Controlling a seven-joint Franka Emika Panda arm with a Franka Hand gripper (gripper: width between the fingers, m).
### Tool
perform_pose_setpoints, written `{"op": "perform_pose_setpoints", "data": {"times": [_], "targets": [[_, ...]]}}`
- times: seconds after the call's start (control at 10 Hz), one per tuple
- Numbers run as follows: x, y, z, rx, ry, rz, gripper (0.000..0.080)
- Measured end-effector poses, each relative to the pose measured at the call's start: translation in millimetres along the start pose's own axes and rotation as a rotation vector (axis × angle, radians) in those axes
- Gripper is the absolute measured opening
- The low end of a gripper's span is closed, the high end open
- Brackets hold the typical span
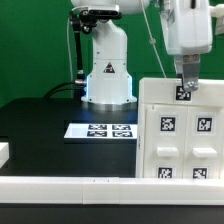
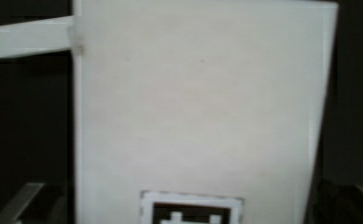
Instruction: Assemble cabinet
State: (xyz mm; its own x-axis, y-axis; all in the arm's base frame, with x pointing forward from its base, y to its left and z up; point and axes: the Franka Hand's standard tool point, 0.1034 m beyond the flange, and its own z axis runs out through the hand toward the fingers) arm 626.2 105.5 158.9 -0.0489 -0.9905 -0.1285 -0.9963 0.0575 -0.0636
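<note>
No readable words, brands or numbers. Signs only: black-and-white square tags on the cabinet (image 1: 183, 130) face, on the marker board (image 1: 103, 131) at 9 o'clock of it; codes illegible.

arm (image 1: 108, 55) upright on base; wrist pointing down; gripper (image 1: 185, 90) level with the cabinet top; jaws seemingly spread

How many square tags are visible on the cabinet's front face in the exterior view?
5 on the cabinet: one on the top rail; two upper, at and; two lower, at and. The picture's edge may hide more.
</note>
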Motion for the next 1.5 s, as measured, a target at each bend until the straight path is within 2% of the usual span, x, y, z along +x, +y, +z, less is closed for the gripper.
{"op": "perform_pose_setpoints", "data": {"times": [0.1,0.2,0.4,0.6,0.9,1.1,1.5], "targets": [[-5.3,-2.4,-10.9,-0.015,-0.009,-0.041,0.0649],[-8.1,-6.4,-17.3,-0.011,-0.013,-0.092,0.0649],[-7.1,-5.1,-12.7,-0.015,-0.011,-0.118,0.0649],[-6.8,-5.0,-12.6,-0.015,-0.011,-0.288,0.0649],[-12.3,-2.5,-16.3,-0.046,-0.013,-0.744,0.0649],[-14.6,-0.6,-16.2,-0.077,-0.028,-0.999,0.0649],[-12.3,-1.0,-15.8,-0.075,-0.035,-1.255,0.0649]]}}
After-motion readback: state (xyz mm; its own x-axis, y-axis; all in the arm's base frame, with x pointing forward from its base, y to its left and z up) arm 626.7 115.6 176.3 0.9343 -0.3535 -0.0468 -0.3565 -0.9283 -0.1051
